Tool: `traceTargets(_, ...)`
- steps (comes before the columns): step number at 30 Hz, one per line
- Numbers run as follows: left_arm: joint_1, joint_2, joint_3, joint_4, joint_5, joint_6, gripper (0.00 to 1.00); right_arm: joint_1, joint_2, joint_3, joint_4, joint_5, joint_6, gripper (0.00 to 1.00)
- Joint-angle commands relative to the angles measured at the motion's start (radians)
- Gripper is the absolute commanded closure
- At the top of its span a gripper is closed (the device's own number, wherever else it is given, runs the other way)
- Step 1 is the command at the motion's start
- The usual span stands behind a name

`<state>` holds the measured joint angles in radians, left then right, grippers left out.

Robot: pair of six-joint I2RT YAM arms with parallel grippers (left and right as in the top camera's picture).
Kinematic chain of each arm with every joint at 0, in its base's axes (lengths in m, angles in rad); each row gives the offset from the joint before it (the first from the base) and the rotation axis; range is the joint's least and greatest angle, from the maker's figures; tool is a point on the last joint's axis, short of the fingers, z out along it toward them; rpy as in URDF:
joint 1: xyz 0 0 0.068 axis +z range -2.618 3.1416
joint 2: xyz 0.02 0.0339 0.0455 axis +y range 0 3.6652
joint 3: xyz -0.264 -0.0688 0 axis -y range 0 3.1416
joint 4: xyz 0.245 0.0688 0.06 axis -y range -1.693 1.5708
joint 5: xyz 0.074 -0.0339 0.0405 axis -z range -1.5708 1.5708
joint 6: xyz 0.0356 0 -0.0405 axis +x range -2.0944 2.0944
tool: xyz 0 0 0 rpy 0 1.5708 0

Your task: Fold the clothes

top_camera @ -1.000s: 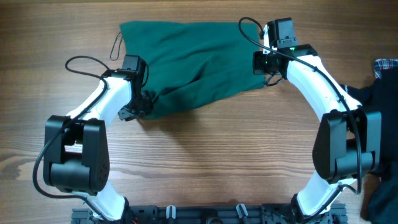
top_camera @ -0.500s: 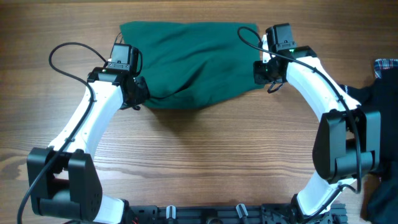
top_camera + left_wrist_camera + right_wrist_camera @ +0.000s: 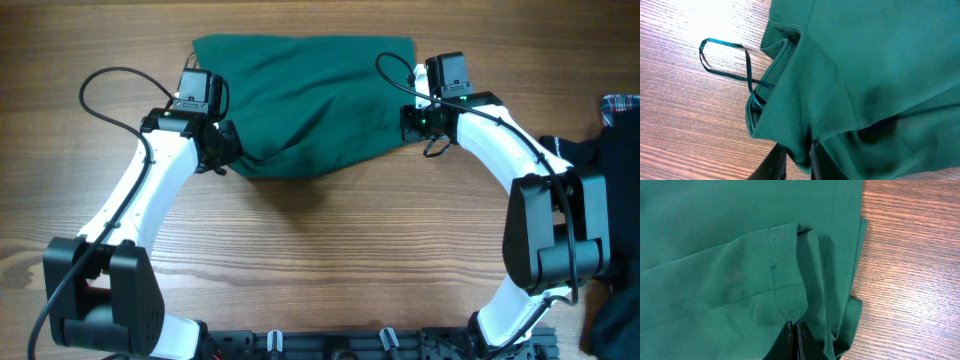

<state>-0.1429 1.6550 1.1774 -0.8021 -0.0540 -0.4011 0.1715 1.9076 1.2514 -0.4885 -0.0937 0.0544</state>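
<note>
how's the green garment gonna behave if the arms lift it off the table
Probably floppy: the green garment lies in soft creases and bunches at the left gripper, so it should sag between grips. Likely light, since it looks thin. The cord loop may dangle and snag.

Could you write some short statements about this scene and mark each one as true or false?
1. The green garment lies on the wooden table. True.
2. The left gripper is open, away from the cloth. False: it is shut on a fold of the garment.
3. A thin cord loop lies on the table by the garment's edge. True.
4. The plaid cloth covers the garment. False: it lies apart, beyond the right arm.
</note>
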Motion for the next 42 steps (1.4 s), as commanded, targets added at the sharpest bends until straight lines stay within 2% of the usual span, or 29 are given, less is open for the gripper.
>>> traceTargets(1,0.005,-0.013,0.015,0.027,0.009,0.004,0.82,-0.003,0.003,0.049,0.004,-0.065,-0.002,0.96)
traceTargets(4,0.005,-0.013,0.015,0.058,0.009,-0.004,0.88,-0.003,0.003,0.118,0.004,-0.063,0.028,0.96)
traceTargets(10,0.039,-0.011,0.015,0.196,-0.052,-0.060,0.94,-0.003,0.003,0.122,0.048,0.056,0.061,0.96)
traceTargets(14,0.102,0.015,0.015,0.258,-0.051,-0.060,0.95,-0.003,0.003,0.122,0.070,0.072,0.062,0.96)
traceTargets(19,0.099,0.063,0.015,0.306,-0.029,-0.060,0.93,-0.003,0.004,0.121,0.067,0.070,0.060,0.96)
traceTargets(24,0.099,0.161,0.015,0.454,0.028,-0.060,0.92,-0.003,0.004,0.121,0.005,0.046,0.024,0.96)
traceTargets(27,0.099,0.197,0.015,0.500,0.028,-0.060,0.92,-0.003,0.004,0.121,-0.020,0.045,0.023,0.96)
traceTargets(31,0.099,0.203,0.015,0.525,0.028,-0.059,0.92,-0.003,0.004,0.121,-0.153,0.043,0.034,0.96)
traceTargets(33,0.099,0.203,0.015,0.521,0.028,-0.059,0.92,-0.003,0.004,0.121,-0.223,-0.016,0.072,0.95)
traceTargets(35,0.099,0.203,0.015,0.523,0.028,-0.059,0.92,0.003,0.004,0.121,-0.270,-0.241,0.064,0.96)
traceTargets(38,0.099,0.203,0.015,0.522,0.028,-0.059,0.91,0.029,0.004,0.121,-0.344,-0.262,-0.113,0.96)
traceTargets(39,0.099,0.203,0.015,0.520,0.028,-0.059,0.91,0.038,0.003,0.121,-0.349,-0.262,-0.218,0.94)
traceTargets(41,0.099,0.203,0.015,0.520,0.028,-0.059,0.90,0.046,-0.001,0.122,-0.332,-0.275,-0.349,0.67)
traceTargets(42,0.099,0.203,0.015,0.520,0.028,-0.059,0.88,0.051,-0.001,0.122,-0.332,-0.297,-0.496,0.55)
